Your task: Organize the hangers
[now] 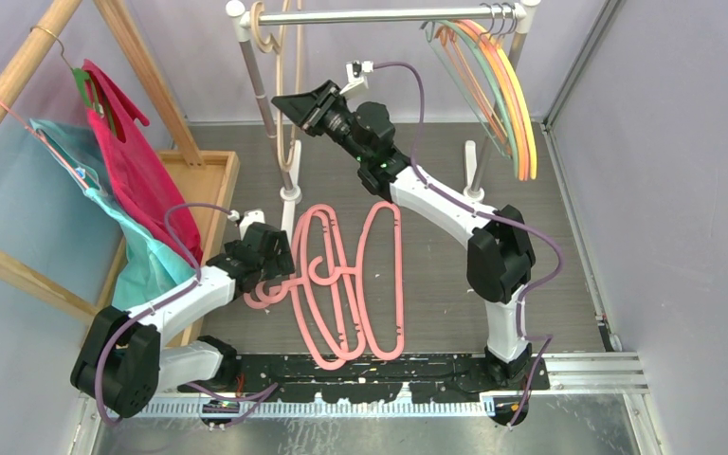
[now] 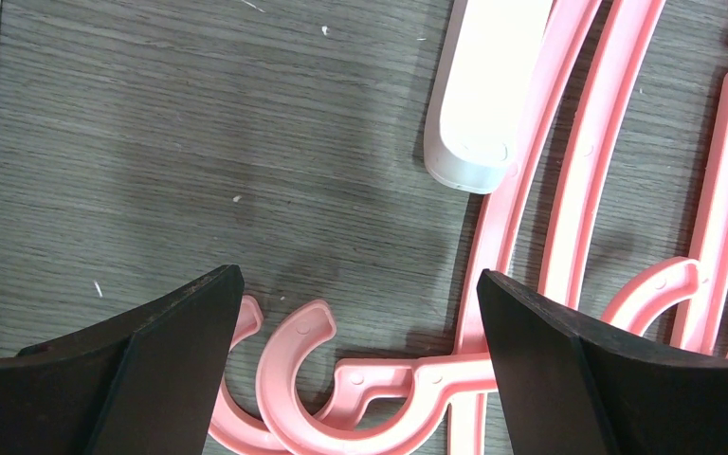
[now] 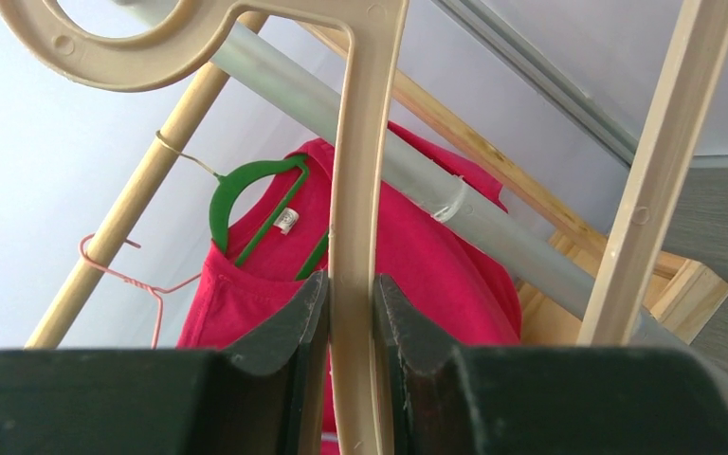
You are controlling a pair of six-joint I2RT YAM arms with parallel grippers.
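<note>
Beige hanger (image 3: 360,171) clamped in right pincer (image 3: 351,284), bottom visible; left pincer (image 2: 360,275) agape, empty.

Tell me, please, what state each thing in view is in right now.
Right gripper, shut on the beige hanger.
Beige hanger, hooked over the rail, clamped on its shoulder arm.
Left gripper, open, above the pink hangers' hooks.
Pink hangers, lying flat and overlapping on the table.
Thin hangers, hanging bunched on the rail.
Red cloth, hanging from the wooden frame.
Teal cloth, hanging beside it.
</note>
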